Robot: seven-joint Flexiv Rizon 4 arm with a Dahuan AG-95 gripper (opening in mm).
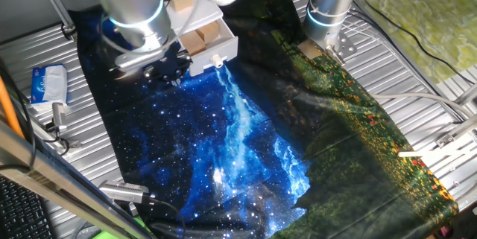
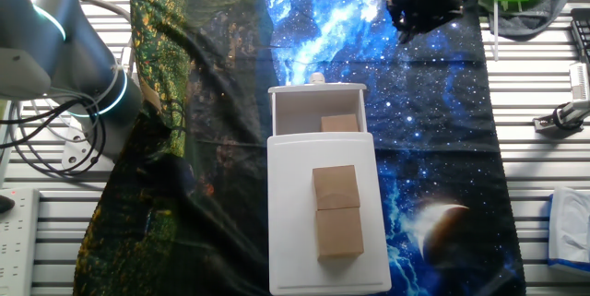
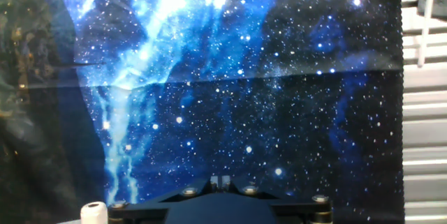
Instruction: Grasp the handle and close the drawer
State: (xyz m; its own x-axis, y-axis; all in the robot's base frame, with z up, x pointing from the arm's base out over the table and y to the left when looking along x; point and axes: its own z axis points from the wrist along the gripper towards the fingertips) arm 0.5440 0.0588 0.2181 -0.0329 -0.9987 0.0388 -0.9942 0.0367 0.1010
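Drawer (image 2: 316,112) sits pulled out of the white mini cabinet (image 2: 323,213) on the starry blue cloth (image 2: 433,148), two tan blocks (image 2: 338,123) inside it and two more blocks (image 2: 336,211) on the cabinet top. Handle (image 2: 316,78) is a small white knob at the middle of the drawer front, untouched. I see my gripper (image 2: 426,5) just beside the drawer, apart from the knob; I cannot tell how wide the fingers stand.

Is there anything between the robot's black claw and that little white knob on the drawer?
No. In the other fixed view, only bare starry cloth lies between the gripper and the handle.
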